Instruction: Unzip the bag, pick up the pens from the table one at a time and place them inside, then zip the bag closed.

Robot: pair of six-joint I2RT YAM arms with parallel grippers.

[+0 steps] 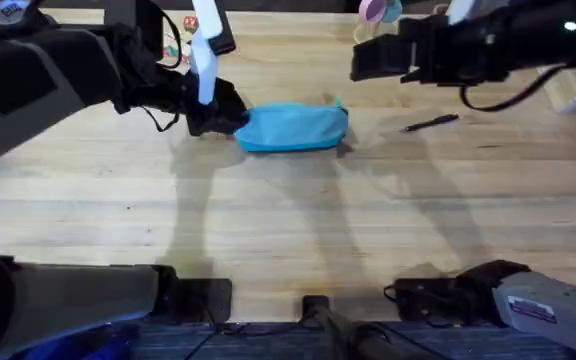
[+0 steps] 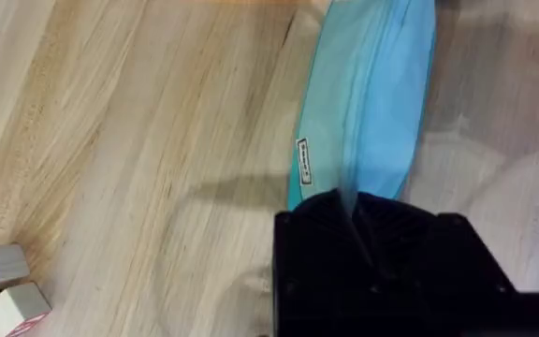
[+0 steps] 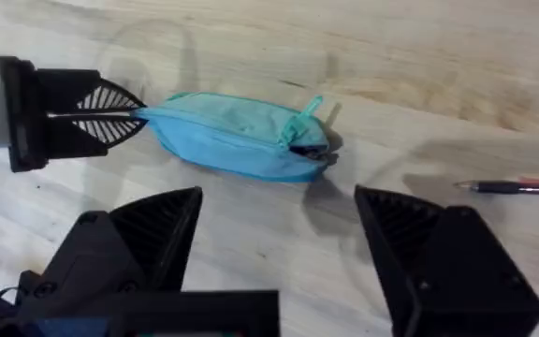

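Observation:
The light-blue bag (image 1: 293, 127) lies mid-table on the wooden table (image 1: 288, 220), zip along its top. Its teal pull tab (image 3: 309, 110) is at the end away from my left gripper. My left gripper (image 1: 230, 118) is shut on the bag's left end; in the left wrist view the bag (image 2: 372, 103) runs straight out from the closed left gripper (image 2: 349, 211). The right gripper (image 3: 279, 201) hangs open and empty above the table, behind and right of the bag (image 3: 237, 136). A slim black pen (image 1: 431, 123) lies on the wood right of the bag, also seen as the pen (image 3: 517, 187).
Letter blocks (image 2: 3, 290) sit on the wood left of the bag. Small colourful objects (image 1: 178, 40) and a pink and teal item (image 1: 380, 10) stand at the far edge. A pale block (image 1: 568, 90) is at the far right. Bare wood stretches in front of the bag.

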